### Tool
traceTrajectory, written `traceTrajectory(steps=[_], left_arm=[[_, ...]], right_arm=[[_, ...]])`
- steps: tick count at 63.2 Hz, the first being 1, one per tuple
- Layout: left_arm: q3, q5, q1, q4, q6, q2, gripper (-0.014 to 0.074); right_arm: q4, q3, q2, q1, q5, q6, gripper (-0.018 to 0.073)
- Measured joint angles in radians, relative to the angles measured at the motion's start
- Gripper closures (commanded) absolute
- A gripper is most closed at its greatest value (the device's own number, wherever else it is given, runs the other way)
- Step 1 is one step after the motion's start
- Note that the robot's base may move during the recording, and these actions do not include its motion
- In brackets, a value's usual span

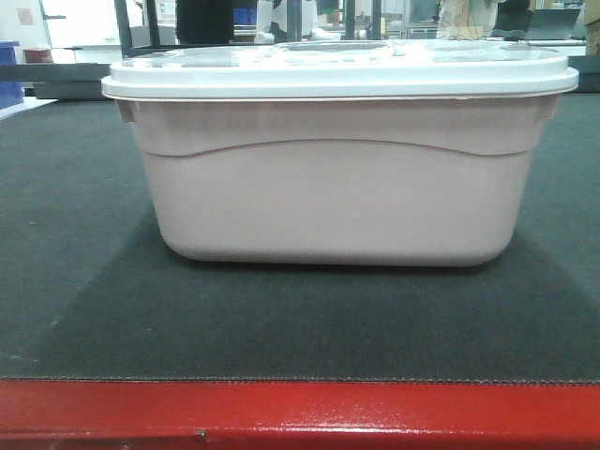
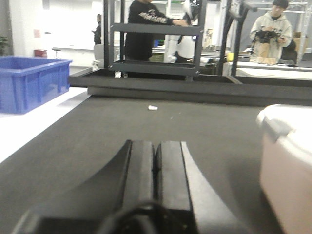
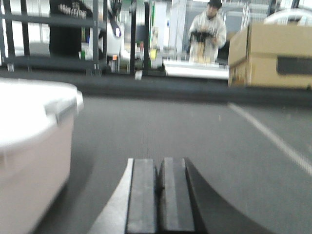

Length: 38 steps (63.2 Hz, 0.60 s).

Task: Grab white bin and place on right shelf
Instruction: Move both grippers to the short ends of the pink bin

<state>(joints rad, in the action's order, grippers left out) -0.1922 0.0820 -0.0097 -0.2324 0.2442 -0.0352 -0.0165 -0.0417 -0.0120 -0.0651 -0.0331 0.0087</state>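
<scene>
1. White bin (image 1: 333, 187) stands upright on the dark grey table (image 1: 281, 328), near its red front edge (image 1: 300, 412) and about midway between the left and right sides. Its translucent lid (image 1: 337, 70) is seated on top.
2. Far left, past the table's left edge, a blue bin (image 2: 29, 80) sits on a pale surface.
3. The left gripper (image 2: 155, 165) hangs low over the table top with its fingers pressed together, holding nothing. The white bin's corner is at its right, near but apart from it.
4. Ahead of that gripper a small white scrap (image 2: 153, 107) lies on the table. Beyond the back edge stands a dark rack (image 2: 153, 68).
5. The right gripper (image 3: 160, 195) is also low over the table, fingers pressed together and holding nothing. The white bin is at its left, close beside it but not touching.
6. Far right, toward the back edge, stands a cardboard box (image 3: 270, 56), well apart from the bin.
</scene>
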Motion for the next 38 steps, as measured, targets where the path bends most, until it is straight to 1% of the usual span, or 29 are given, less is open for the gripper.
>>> traceTrajectory(steps=[6, 11, 15, 20, 24, 30, 33, 35, 38], left_arm=[[-0.14, 0.112, 0.0, 0.0, 0.0, -0.062, 0.071], [-0.248, 0.198, 0.0, 0.0, 0.0, -0.142, 0.0671], [-0.325, 0.243, 0.0, -0.002, 0.0, -0.219, 0.0622], [-0.38, 0.261, 0.0, -0.02, 0.0, -0.308, 0.0552], [-0.406, 0.268, -0.004, -0.047, 0.0, -0.398, 0.0461], [-0.424, 0.27, -0.035, -0.07, 0.0, -0.492, 0.0335], [-0.433, 0.272, -0.053, -0.077, 0.0, -0.543, 0.0265], [-0.438, 0.274, -0.064, -0.082, 0.0, -0.567, 0.0223], [-0.45, 0.276, -0.081, -0.095, 0.0, -0.601, 0.0184]], right_arm=[[0.005, -0.109, 0.04, 0.0, 0.015, 0.0, 0.0491], [0.005, -0.21, 0.112, 0.0, 0.017, 0.0, 0.047], [0.005, -0.298, 0.197, 0.0, 0.017, 0.0, 0.0397], [0.005, -0.382, 0.299, 0.0, 0.017, 0.0, 0.0257], [0.006, -0.449, 0.401, 0.0, 0.017, 0.0, 0.0113], [0.006, -0.51, 0.523, 0.0, 0.021, 0.0, -0.0033], [0.006, -0.533, 0.578, 0.0, 0.025, 0.0, -0.0083], [0.006, -0.544, 0.607, 0.0, 0.033, 0.0, -0.0076], [0.006, -0.562, 0.646, 0.0, 0.047, 0.0, -0.0064]])
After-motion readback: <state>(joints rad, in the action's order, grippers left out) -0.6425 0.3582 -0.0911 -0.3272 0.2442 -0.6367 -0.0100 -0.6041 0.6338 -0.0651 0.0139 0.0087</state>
